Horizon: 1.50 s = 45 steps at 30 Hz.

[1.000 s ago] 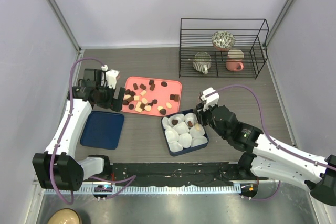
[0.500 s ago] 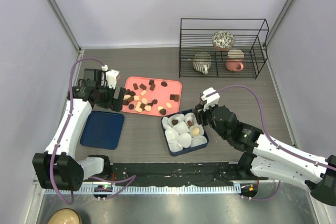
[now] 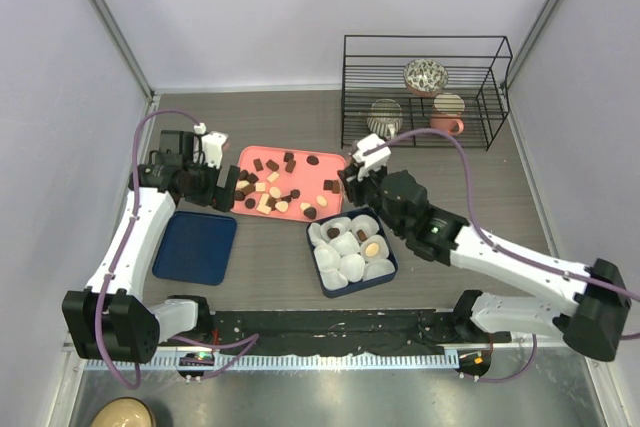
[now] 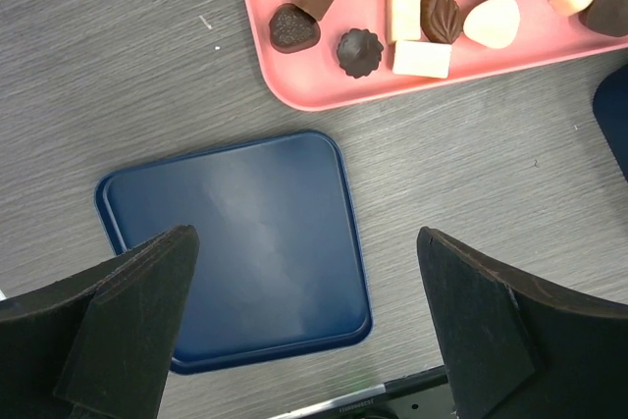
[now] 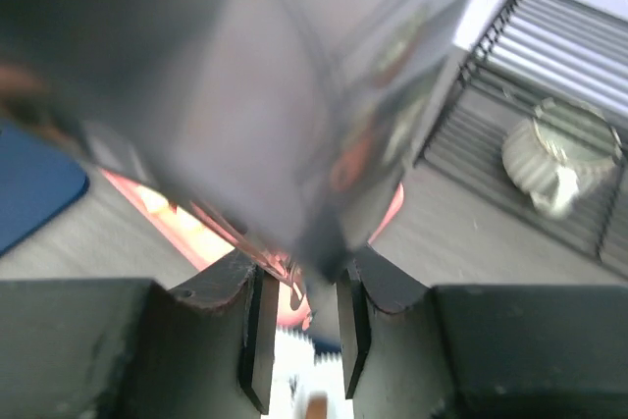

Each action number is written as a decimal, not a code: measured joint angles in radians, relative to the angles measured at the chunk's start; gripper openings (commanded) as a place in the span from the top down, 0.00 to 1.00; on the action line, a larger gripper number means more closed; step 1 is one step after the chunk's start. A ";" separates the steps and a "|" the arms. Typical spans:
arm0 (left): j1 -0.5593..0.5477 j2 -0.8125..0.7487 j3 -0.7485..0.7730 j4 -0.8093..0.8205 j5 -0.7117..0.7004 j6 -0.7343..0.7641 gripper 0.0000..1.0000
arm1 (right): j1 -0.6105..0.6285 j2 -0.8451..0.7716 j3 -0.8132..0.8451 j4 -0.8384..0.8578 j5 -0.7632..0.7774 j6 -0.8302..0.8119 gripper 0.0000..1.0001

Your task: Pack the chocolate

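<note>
The chocolate (image 3: 268, 190) lies as several dark, brown and cream pieces on a pink tray (image 3: 296, 151). It also shows in the left wrist view (image 4: 359, 51). A blue box (image 3: 395, 265) holds white paper cups; two dark pieces (image 3: 333, 232) and a tan piece (image 3: 372, 248) sit in cups. My right gripper (image 3: 347, 179) hovers by the tray's right end. In the blurred right wrist view the gripper (image 5: 302, 390) stands slightly open with nothing between its fingers. My left gripper (image 3: 228, 194) is wide open and empty at the tray's left end, above a blue lid (image 4: 235, 252).
The blue lid (image 3: 195, 247) lies flat to the left of the box. A black wire rack (image 3: 425, 92) with cups and a bowl stands at the back right, and a striped cup (image 5: 549, 159) in it shows in the right wrist view. Walls close in on both sides.
My right gripper moved back and left from over the box's right side to the pink tray's right end, leaving the tan piece in a cup. The left arm has not moved.
</note>
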 measured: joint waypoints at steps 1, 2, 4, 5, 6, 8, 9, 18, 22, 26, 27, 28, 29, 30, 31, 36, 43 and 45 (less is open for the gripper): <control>0.000 0.002 0.000 0.002 0.001 0.000 0.00 | -0.011 0.037 0.013 0.026 -0.013 -0.007 0.70; 0.000 0.003 0.000 0.005 0.002 0.000 0.00 | -0.033 0.085 0.033 0.056 -0.035 -0.011 0.71; 0.000 0.006 0.000 0.008 0.002 0.000 0.00 | -0.084 0.182 0.070 0.117 -0.070 -0.012 0.71; 0.000 0.006 0.000 0.010 0.001 0.000 0.00 | -0.108 0.229 0.090 0.145 -0.084 -0.013 0.71; 0.000 0.006 0.000 0.010 0.001 0.000 0.00 | -0.124 0.265 0.104 0.165 -0.098 -0.013 0.71; 0.000 0.006 0.000 0.010 0.001 0.001 0.00 | -0.158 0.344 0.137 0.202 -0.121 -0.014 0.71; 0.000 0.006 0.000 0.011 0.001 0.001 0.00 | -0.174 0.387 0.156 0.224 -0.132 -0.014 0.71; 0.000 0.006 0.000 0.011 -0.003 0.003 0.00 | -0.222 0.632 0.301 0.332 -0.204 -0.010 0.66; 0.000 0.006 0.000 0.011 -0.006 0.010 0.00 | -0.235 0.736 0.393 0.355 -0.225 -0.008 0.59; 0.000 0.006 0.000 0.010 -0.008 0.015 0.00 | -0.240 0.801 0.439 0.369 -0.235 -0.007 0.54; 0.000 0.006 0.000 0.011 -0.011 0.016 0.00 | -0.241 0.810 0.441 0.370 -0.235 -0.007 0.54; 0.000 0.006 0.000 0.010 -0.012 0.016 0.00 | -0.242 0.818 0.443 0.370 -0.235 -0.008 0.53; 0.000 0.005 -0.001 0.011 -0.014 0.017 0.00 | -0.244 0.824 0.443 0.372 -0.235 -0.008 0.53; 0.000 0.004 -0.003 0.011 -0.014 0.017 0.00 | -0.246 0.829 0.443 0.374 -0.235 -0.009 0.53; 0.000 0.003 -0.005 0.010 -0.014 0.017 0.00 | -0.246 0.833 0.443 0.375 -0.235 -0.010 0.53; 0.000 -0.003 -0.008 0.010 -0.017 0.017 0.00 | -0.253 0.849 0.443 0.375 -0.237 -0.011 0.53; 0.000 -0.006 -0.008 0.010 -0.021 0.018 0.00 | -0.255 0.854 0.443 0.376 -0.249 -0.010 0.53; 0.000 -0.006 -0.008 0.010 -0.022 0.018 0.00 | -0.255 0.859 0.443 0.376 -0.250 -0.010 0.53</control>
